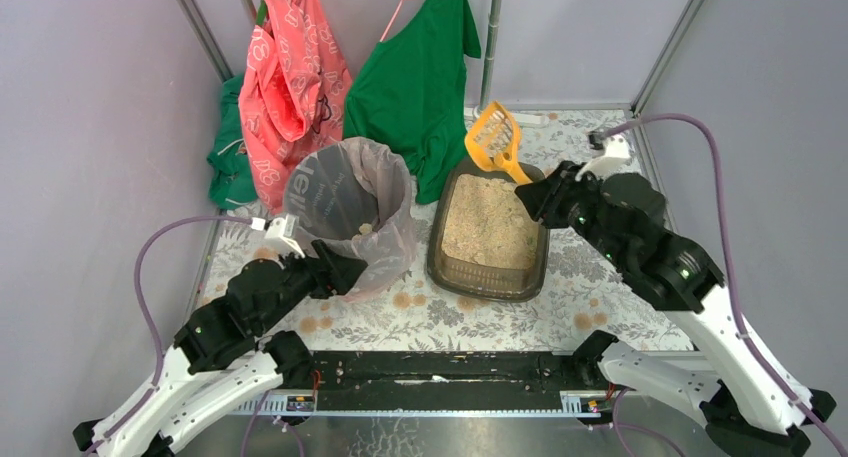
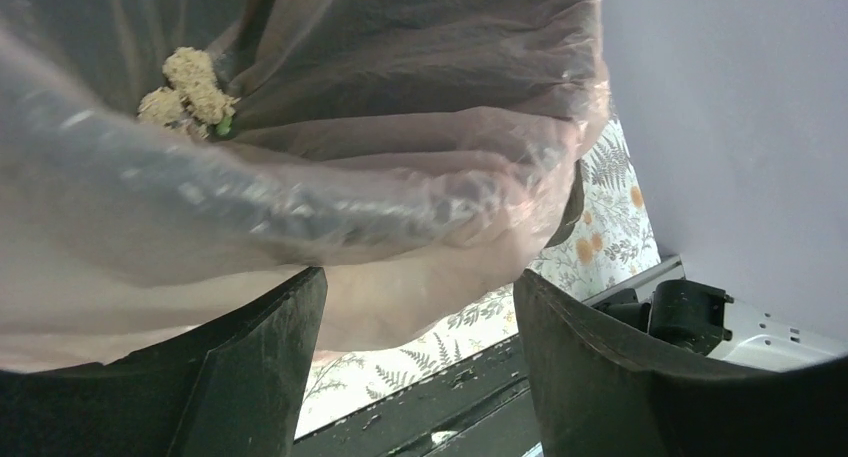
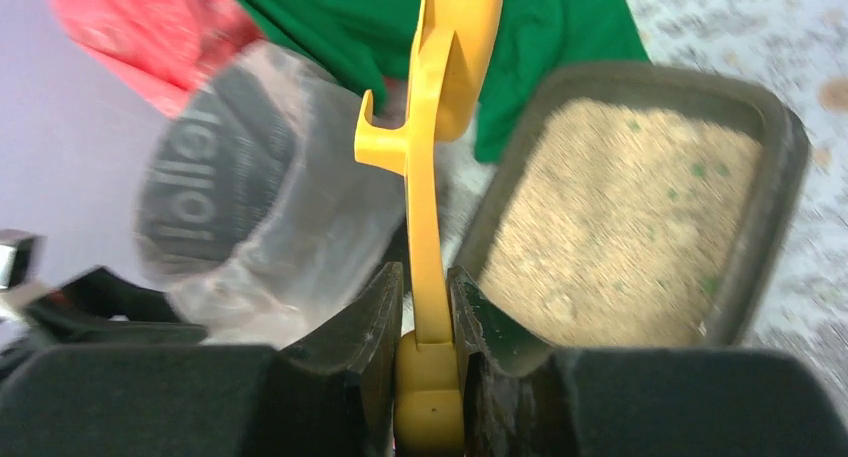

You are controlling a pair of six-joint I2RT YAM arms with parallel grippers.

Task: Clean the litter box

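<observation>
1. The right gripper pinches the handle of the yellow scoop, with the blade raised past the tray's far corner.
2. The litter box lies just beside and below that claw, holding beige litter.
3. The left gripper has its jaws spread at the bagged bin, which stands left of the box.
4. Both stand on a floral tablecloth. A green shirt and a pink garment hang behind, between lilac walls.

1. The bin and the litter box stand just beside each other, with only a narrow gap between them.
2. The yellow scoop rises over the box's far edge.
3. Hanging shirts block the back; bare table lies in front.
</observation>
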